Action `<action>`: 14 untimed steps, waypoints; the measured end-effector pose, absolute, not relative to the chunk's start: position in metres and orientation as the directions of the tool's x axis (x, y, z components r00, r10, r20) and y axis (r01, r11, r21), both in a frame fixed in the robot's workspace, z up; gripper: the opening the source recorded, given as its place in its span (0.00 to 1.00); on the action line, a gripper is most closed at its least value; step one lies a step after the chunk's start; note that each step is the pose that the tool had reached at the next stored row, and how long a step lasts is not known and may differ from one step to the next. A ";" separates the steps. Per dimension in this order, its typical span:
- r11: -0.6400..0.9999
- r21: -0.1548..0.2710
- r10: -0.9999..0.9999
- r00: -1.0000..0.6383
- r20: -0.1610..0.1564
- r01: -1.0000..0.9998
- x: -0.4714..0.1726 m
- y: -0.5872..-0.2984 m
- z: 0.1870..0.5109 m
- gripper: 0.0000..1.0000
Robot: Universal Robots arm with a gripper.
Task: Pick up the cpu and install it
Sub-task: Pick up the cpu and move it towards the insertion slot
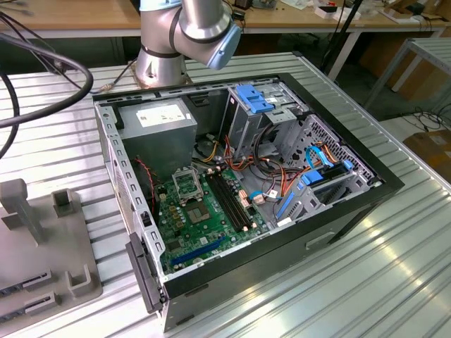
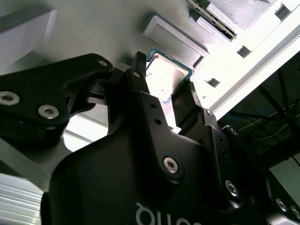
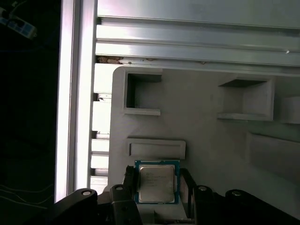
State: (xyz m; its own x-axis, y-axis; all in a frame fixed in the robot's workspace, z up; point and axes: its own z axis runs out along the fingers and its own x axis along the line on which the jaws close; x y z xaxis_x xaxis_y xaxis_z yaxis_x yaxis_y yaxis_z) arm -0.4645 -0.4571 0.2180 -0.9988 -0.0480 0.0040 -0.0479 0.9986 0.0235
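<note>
Fingers pinch the cpu by two opposite edges, one dark finger each side, metal top facing the cam in the first wrist view. Chip is at the grey tray, just beside a shallow rectangular recess; can't tell if it's resting on the tray or slightly off it. Second wrist view: gripper w/ the chip between its tips, tray pale behind.

Tray lies on a ribbed metal table, at the exterior view's left, w/ an open pc case near the middle. Inside the case: green board, square socket, grey power box. Arm base stands behind the case.

Room: wooden benches at the back, black cables looping over the table, cardboard box on the floor at the exterior view's right.
</note>
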 end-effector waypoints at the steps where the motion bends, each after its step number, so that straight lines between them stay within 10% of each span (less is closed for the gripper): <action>1: 0.999 0.024 -0.048 -0.999 0.004 -0.048 -0.464 -0.457 0.219 0.47; 14: 0.999 0.023 -0.048 -0.999 0.006 -0.048 -0.464 -0.457 0.222 0.47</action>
